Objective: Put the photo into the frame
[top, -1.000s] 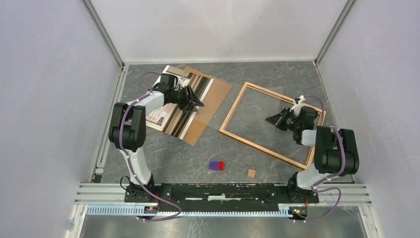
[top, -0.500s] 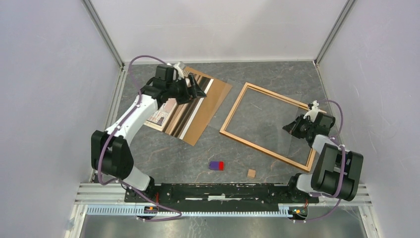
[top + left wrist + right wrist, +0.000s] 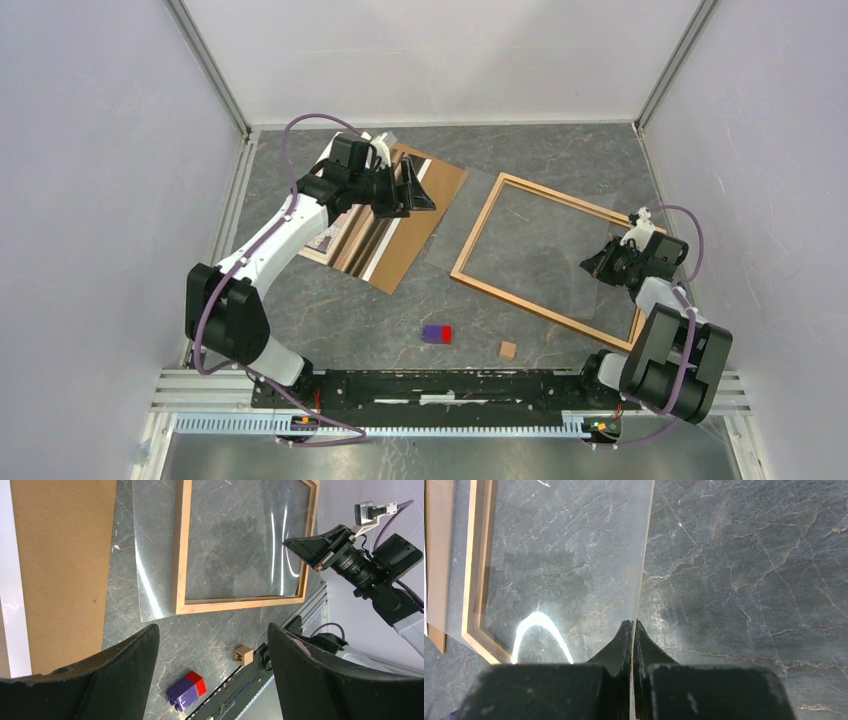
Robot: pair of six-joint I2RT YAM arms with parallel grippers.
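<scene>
The photo point(image 3: 350, 238) lies at 10 o'clock on the table, touching the backing board point(image 3: 440, 195). The frame point(image 3: 477, 222) is at 3 o'clock, well apart from it. Your L gripper point(image 3: 418, 190) hangs above the board, jaws wide, nothing in it. The R gripper point(image 3: 632, 625) is pinched tight on the edge of the clear sheet point(image 3: 569, 570), which lies across the frame. Imo, seat the sheet flat first w/o dragging the frame, then take the photo by its white edge.
</scene>
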